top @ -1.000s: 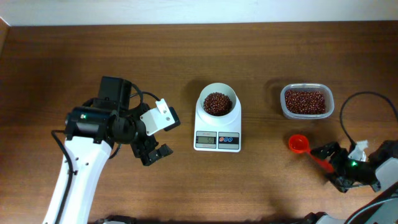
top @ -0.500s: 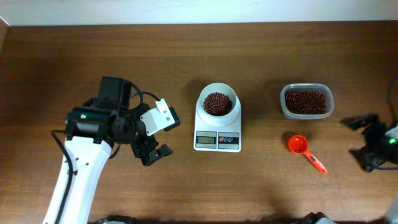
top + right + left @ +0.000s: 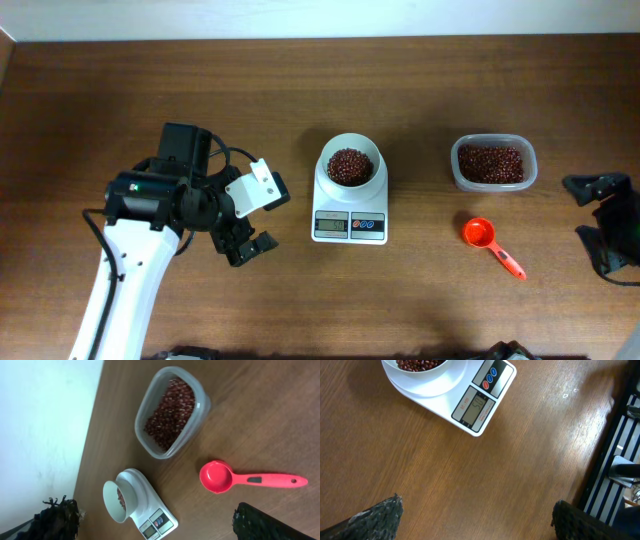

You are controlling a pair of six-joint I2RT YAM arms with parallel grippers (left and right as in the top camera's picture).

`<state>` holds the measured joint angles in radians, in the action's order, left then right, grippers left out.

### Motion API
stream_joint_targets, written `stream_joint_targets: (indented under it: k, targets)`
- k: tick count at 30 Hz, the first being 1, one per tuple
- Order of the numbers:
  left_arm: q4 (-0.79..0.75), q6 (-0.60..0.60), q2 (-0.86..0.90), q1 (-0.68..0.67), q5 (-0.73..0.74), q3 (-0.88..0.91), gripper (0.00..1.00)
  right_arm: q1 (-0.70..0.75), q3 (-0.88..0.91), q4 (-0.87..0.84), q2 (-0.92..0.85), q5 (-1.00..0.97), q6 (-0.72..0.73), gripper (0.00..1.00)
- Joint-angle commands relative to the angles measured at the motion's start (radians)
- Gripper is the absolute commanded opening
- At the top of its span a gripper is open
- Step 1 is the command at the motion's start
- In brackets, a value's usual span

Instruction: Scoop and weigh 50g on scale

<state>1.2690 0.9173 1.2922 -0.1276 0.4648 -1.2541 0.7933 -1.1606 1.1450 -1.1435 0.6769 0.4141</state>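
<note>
The white scale [image 3: 350,214] stands at mid-table, its round bowl holding a heap of dark red-brown beans [image 3: 349,166]. In the left wrist view the scale [image 3: 470,395] shows at the top, with its grey display lit. The right wrist view also takes in the scale [image 3: 156,519]. My left gripper [image 3: 262,215] hangs open left of the scale, with bare wood between its fingers [image 3: 375,519]. My right gripper [image 3: 592,218] is open at the table's right edge, holding nothing, well apart from the scoop.
A clear plastic tub [image 3: 529,167] full of the same beans sits right of the scale. The orange-red scoop [image 3: 490,243] lies empty on the wood below the tub, handle pointing right and toward the front. A dark rack [image 3: 620,460] shows beyond the table edge.
My right gripper has let go of the scoop's handle and pulled back to the right edge. The scoop stays lying on the table. The left arm has not moved.
</note>
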Motion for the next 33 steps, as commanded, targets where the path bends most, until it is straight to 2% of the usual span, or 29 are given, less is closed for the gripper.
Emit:
stream_joint_targets:
  k: [1,4,8,13,18,23,33]
  targets:
    - [0.000,0.012,0.002,0.004,0.018,-0.011,0.99,-0.005,-0.008,0.002,-0.025,0.008,0.055,0.99]
    - [0.000,0.012,0.002,0.004,0.018,-0.011,0.99,-0.081,-0.008,-0.036,-0.025,-0.021,-0.005,0.99]
    - [0.000,0.012,0.002,0.004,0.018,-0.011,0.99,-0.313,-0.008,-0.300,-0.023,-0.148,-0.043,0.99]
    - [0.000,0.012,0.002,0.004,0.018,-0.011,0.99,-0.560,-0.008,-0.470,-0.006,-0.358,-0.040,0.99]
    - [0.000,0.012,0.002,0.004,0.018,-0.011,0.99,-0.669,-0.008,-0.471,0.109,-0.500,-0.040,0.99]
    - [0.000,0.012,0.002,0.004,0.018,-0.011,0.99,-0.749,-0.007,-0.390,0.237,-0.510,-0.040,0.99]
    - [0.000,0.012,0.002,0.004,0.018,-0.011,0.99,-0.807,0.053,-0.340,0.348,-0.584,-0.059,0.99]
